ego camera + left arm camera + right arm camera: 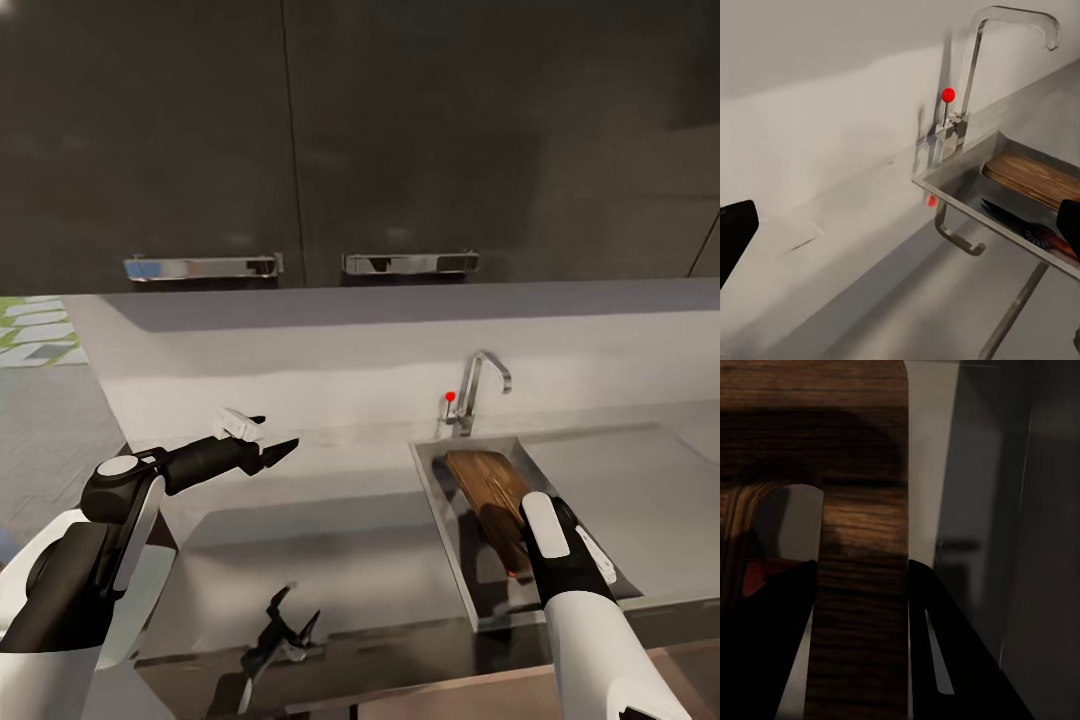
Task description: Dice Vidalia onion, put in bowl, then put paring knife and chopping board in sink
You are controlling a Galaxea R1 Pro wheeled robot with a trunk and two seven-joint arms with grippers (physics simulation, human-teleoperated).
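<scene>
Chopping board (487,482): one dark wooden board lies tilted in the single steel sink (440,500), its far end propped toward the tap (480,385) with the red dot. The right hand (515,560) reaches down into the basin; in the right wrist view its two dark fingers (945,660) straddle the board (862,547) beside its slot handle, closed on that edge. A small red patch shows through the slot, too dim to identify. The left hand (262,440) hovers over the grey worktop (330,560), well apart from the sink, fingers spread wide and holding nothing. Two chrome handles (205,266) line the dark upper cabinets (400,130).
</scene>
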